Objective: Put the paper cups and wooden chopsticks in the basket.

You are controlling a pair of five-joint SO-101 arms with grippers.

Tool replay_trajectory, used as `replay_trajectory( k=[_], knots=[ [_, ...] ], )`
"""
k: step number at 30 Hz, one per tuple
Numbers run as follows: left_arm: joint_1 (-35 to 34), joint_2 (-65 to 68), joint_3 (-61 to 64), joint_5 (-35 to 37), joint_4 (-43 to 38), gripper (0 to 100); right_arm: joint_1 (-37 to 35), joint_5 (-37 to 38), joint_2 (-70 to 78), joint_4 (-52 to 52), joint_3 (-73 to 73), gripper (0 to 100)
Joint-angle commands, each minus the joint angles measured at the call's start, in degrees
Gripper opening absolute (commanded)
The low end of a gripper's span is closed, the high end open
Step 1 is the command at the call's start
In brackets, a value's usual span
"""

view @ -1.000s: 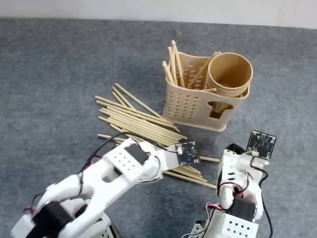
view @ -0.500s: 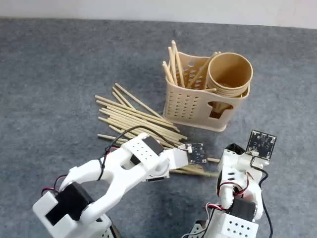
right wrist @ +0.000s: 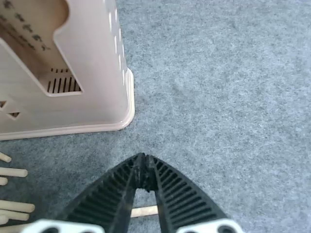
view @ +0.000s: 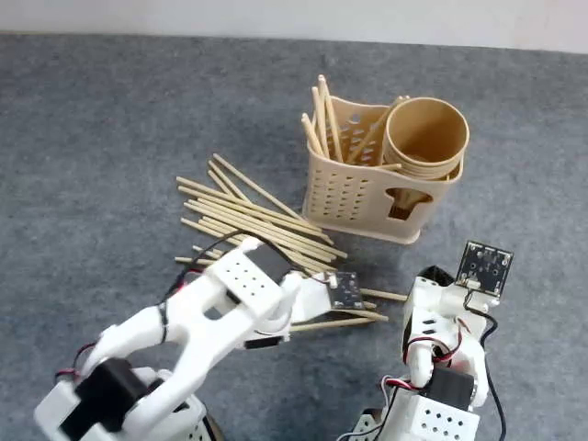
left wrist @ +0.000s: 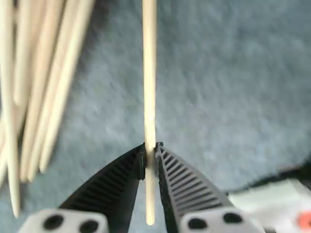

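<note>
Several wooden chopsticks (view: 253,220) lie in a loose pile on the grey carpet, left of the beige basket (view: 363,197). The basket holds stacked paper cups (view: 426,138) and a few upright chopsticks (view: 323,115). My left gripper (left wrist: 151,148) is shut on one chopstick (left wrist: 148,73), which runs straight away from the jaws; other sticks (left wrist: 43,87) lie beside it. From above, that arm (view: 230,303) sits over the near end of the pile, with the gripped stick (view: 340,322) poking out to its right. My right gripper (right wrist: 142,174) is shut and empty, low over the carpet near the basket's corner (right wrist: 92,97).
The carpet left of the pile and behind the basket is bare. The right arm (view: 446,340) stands folded at the front right, close to the left arm's wrist. Chopstick ends (right wrist: 12,194) lie on the floor beside the right gripper.
The left arm has closed its gripper on a single chopstick at the pile. The right arm has kept still.
</note>
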Motion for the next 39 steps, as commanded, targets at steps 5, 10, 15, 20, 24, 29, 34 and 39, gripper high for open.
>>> replay_trajectory(
  k=[5,10,15,20,24,29,34,39],
  knots=[
    [-7.6,-16.3,-1.9,-4.9,12.5,3,-0.4,0.1,-0.7,0.1,7.1,1.4],
    [-13.1,-22.8,-0.8,-7.4,13.1,3,-0.4,0.1,-0.7,0.1,7.1,1.4],
    [-16.1,-28.2,0.2,-8.0,12.7,3,-0.4,0.1,-0.7,0.1,7.1,1.4],
    [-16.4,-35.9,0.0,-7.7,12.7,3,-0.4,0.1,-0.7,0.1,7.1,1.4],
    [-16.7,-42.2,-0.1,-5.1,11.3,3,-0.4,0.1,-0.7,0.1,7.1,1.4],
    [-16.5,-47.2,-0.1,1.4,6.1,3,-0.4,0.1,-0.7,0.1,7.1,1.4],
    [-16.8,-47.6,-0.1,9.3,-3.5,3,-0.4,0.1,-0.7,0.1,7.1,1.4],
    [-16.4,-47.6,-0.1,15.7,-12.5,3,-0.4,0.1,-0.7,0.1,7.1,1.4]
  ],
)
